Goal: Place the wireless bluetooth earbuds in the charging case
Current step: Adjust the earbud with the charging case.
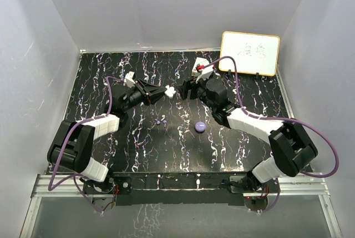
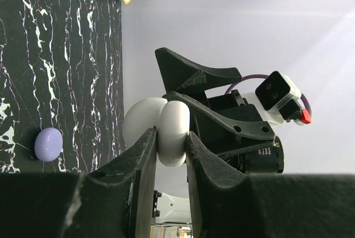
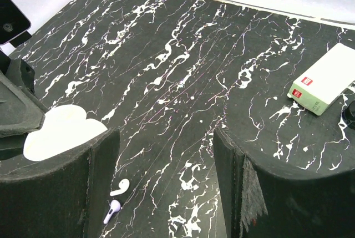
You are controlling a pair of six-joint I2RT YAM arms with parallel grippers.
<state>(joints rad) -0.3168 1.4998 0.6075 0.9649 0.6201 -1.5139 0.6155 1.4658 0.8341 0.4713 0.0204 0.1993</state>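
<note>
Where the overhead camera looks down on the black, white-veined marble-patterned table (image 1: 138, 149), the left gripper (image 1: 165, 90) and the right gripper (image 1: 180, 90) meet tip to tip above the far middle of the surface, with the white rounded plastic charging case (image 1: 171, 90) between them at the left gripper's tips. Three tiny bean-sized earbuds, two lilac and one white, lie on the table just nearer the arm bases than the left gripper, close together and outside any case. A round lilac case (image 1: 200, 127) sits to their right, well apart from them. A white rectangular writing board with a yellow frame (image 1: 249, 53) stands at the far right corner, and a small white box with a red label (image 1: 201, 66) lies beyond the right gripper. In the left wrist view the left gripper's two black fingers are pinched on the white case, which shows two rounded lobes side by side and is held clear of the table; the right gripper faces it from the other side, and whether it touches the case cannot be told. In the right wrist view the right gripper's fingers are spread wide with only bare table between them; the white case lies outside its left finger, and two of the earbuds rest on the table near that finger.
</note>
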